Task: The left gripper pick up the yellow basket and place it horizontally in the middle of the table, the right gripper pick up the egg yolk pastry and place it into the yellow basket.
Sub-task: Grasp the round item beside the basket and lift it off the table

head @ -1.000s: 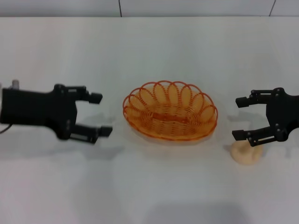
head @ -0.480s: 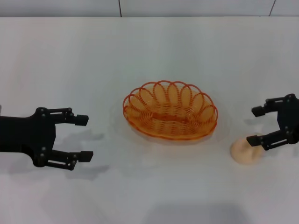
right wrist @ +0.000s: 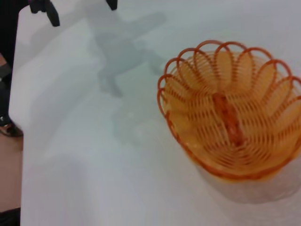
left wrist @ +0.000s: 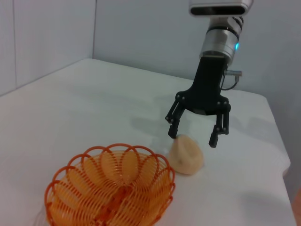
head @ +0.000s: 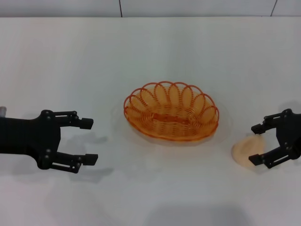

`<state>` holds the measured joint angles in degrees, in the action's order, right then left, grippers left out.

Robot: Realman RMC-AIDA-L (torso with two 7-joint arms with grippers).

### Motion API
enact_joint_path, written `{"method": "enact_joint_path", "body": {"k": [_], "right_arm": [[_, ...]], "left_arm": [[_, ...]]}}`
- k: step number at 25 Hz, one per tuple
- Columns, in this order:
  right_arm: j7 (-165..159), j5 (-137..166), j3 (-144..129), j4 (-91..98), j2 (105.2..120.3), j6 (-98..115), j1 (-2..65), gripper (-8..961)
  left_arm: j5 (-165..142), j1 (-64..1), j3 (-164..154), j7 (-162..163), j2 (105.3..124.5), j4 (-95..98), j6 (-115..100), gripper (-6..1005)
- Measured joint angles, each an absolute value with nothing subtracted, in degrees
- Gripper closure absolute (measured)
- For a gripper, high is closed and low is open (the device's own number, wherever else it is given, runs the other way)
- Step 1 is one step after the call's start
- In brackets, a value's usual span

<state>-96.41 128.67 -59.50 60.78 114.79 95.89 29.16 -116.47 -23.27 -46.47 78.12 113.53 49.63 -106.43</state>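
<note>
Head view, with both wrist views. The yellow basket (head: 171, 113) rests upright and lengthwise across the middle of the tabletop (head: 150, 52), empty, so I judge the first half of the task done. My left claw (head: 83, 142) hangs well to the basket's left, above the tabletop, its two fingers apart and holding nothing. My right claw (head: 259, 144) is at the egg yolk pastry (head: 245, 151), which lies on the tabletop near the basket's right end, apart from its rim. The claw's fingers are spread, one on each side of the pastry; the left wrist view shows the same claw (left wrist: 195, 136) poised above the pastry (left wrist: 186, 154) with one tip right at the edge of its dome and the other clear of it. I cannot tell whether any fingertip touches the bun.

The step in hand, as I judge it, is the grasp on the pastry. To do it well I would centre the claw over the dome, lower until the tips straddle its widest part just short of the tabletop, then close gently, since the bun looks soft and likely to dent. The lift should clear the basket's scalloped rim before I carry it over the basket's centre.
</note>
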Motion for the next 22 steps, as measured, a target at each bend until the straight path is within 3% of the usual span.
{"method": "enact_joint_path", "body": {"k": [11, 16, 19, 22], "right_arm": [[-96.44, 128.84, -63.34, 58.79, 115.33, 90.49, 29.18, 105], [-95.84, 128.70, -63.37, 58.84, 115.24, 90.01, 29.12, 299], [-95.46, 128.81, -63.37, 58.80, 115.22, 90.13, 29.12, 505], [-95.20, 128.85, -63.37, 58.75, 115.22, 90.13, 29.13, 557]], "left_arm": [[-116.53, -23.99, -46.56, 78.35, 113.67, 49.92, -106.51, 127], [-116.55, -24.05, -46.58, 78.29, 113.64, 49.94, -106.39, 127], [-116.55, -24.19, -46.59, 78.11, 113.66, 49.94, -106.20, 127], [-116.55, -24.28, -46.58, 78.03, 113.69, 49.94, -106.13, 127]]}}
